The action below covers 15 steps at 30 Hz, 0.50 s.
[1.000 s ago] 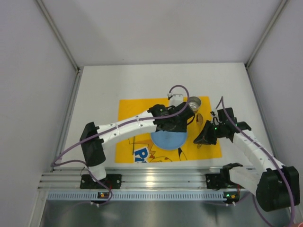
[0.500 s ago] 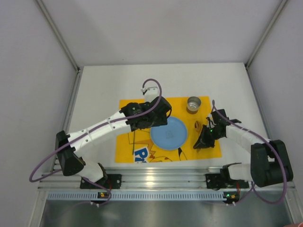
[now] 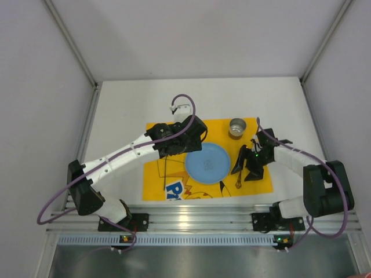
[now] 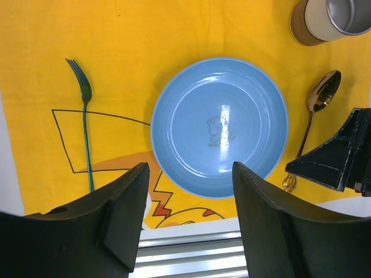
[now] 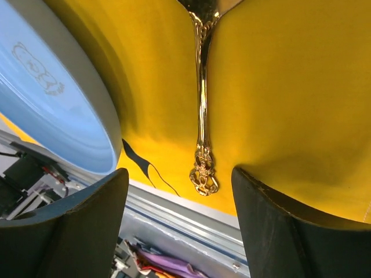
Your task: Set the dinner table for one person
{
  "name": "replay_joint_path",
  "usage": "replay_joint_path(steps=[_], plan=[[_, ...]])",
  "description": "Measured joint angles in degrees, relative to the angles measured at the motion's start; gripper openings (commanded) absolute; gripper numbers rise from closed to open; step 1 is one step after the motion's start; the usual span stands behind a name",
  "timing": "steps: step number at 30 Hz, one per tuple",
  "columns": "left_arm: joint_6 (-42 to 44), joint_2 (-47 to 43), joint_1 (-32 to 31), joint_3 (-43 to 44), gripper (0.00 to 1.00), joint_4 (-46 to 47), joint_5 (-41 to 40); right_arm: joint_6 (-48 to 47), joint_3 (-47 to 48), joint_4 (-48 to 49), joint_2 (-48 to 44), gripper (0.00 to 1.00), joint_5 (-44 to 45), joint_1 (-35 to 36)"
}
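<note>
Scene: A place setting for one is pictured on a yellow placemat, with both arms reaching over it.
Table: The white table carries the placemat close to the ribbed rail along its near edge, about midway between the left and right edges.
Setting: A blue plate is seen at the centre of the placemat. A fork lies flat on the side toward the table's left edge, apart from the plate. A gold spoon lies just beside the plate on the side toward the right edge. A metal cup stands beyond the spoon, toward the far edge.
Left tool: The left tool is held above the near rim of the plate, fingers spread, nothing gripped.
Right tool: The right tool is held low over the spoon's handle, fingers parted wide, nothing clasped. Contact with the cloth cannot be told.
Key relation: The spoon lies directly beneath the right tool, its ornate handle end resting between the parted fingers. Its long axis runs roughly from near edge to far edge, bowl toward the far edge. The right arm is far the nearer; the plate lies between the spoon and the left arm.
Progress: The setting is judged all but complete.
Next move: A straight lift of the right tool is judged to be called for, so that the handle is not dragged askew.
</note>
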Motion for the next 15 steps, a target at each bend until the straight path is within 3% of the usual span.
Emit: replay_joint_path(steps=[9,12,13,15], plan=[[0.6,0.0,0.1,0.0,0.65,0.0,-0.1,-2.4,1.3,-9.2,-10.0,0.77,7.3,0.0],[1.0,0.0,0.3,0.0,0.72,-0.2,-1.0,-3.3,5.4,-13.8,-15.9,0.88,7.7,0.0],[1.2,0.0,0.3,0.0,0.73,-0.3,-1.3,-3.8,7.1,-14.8,-18.1,0.99,7.5,0.0],[1.4,-0.2,0.4,-0.6,0.76,-0.3,-2.2,-4.9,10.9,-16.5,-22.8,1.00,7.0,0.0]])
